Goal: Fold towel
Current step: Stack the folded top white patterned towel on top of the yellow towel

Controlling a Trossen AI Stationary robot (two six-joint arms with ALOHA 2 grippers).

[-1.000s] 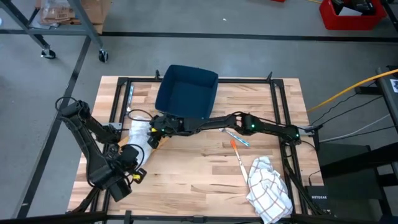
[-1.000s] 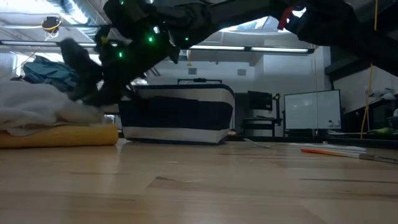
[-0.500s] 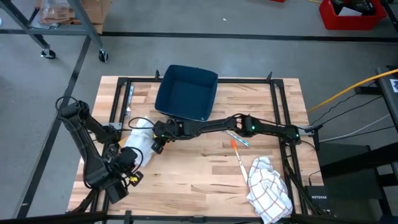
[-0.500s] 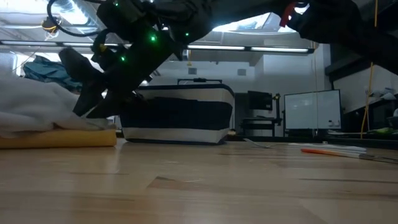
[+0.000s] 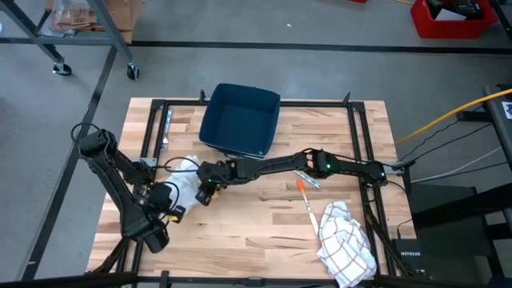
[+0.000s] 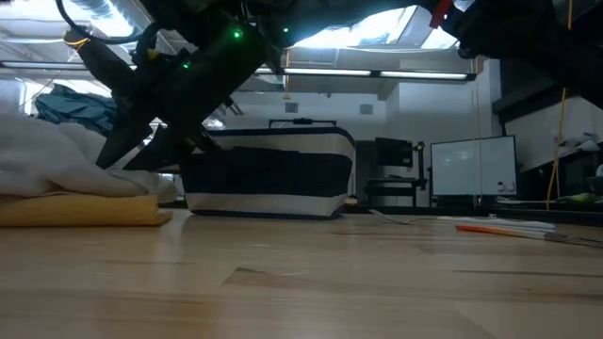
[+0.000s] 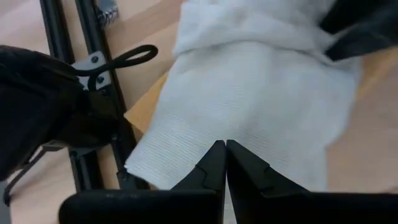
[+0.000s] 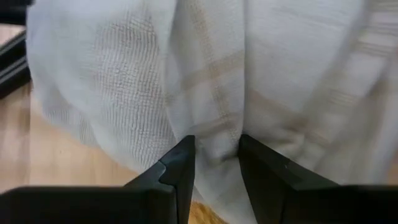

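Observation:
A white towel (image 5: 182, 170) lies bunched near the table's left edge, on top of a flat yellow-tan thing (image 6: 89, 209). My right gripper (image 5: 205, 192) reaches across from the right and is part open around the towel (image 8: 124, 81), which fills the right wrist view. My left gripper (image 5: 171, 205) points steeply down at the towel's near side. Its fingers (image 7: 222, 152) are shut, with their tips in the air above the white cloth (image 7: 249, 93). In the low view the right gripper (image 6: 141, 151) slants down onto the white heap (image 6: 47, 165). My right gripper has a raised fold of the towel (image 8: 214, 146), with faint tan stripes, between its two fingers. The fingers slant down at it from the table's right. The rest of the towel lies slack on the yellow-tan thing.
A dark blue bin (image 5: 240, 120) stands at the back middle. An orange pen and a bluish tool (image 5: 304, 186) lie right of centre. A second, checked cloth (image 5: 346, 244) lies crumpled at the near right. Black frame rails (image 5: 152, 128) run along the table's edges.
My right gripper has moved toward the table's near edge and tipped further down, drawing the towel's fold with it. My left arm has sunk and swung its shut gripper toward the towel's near side.

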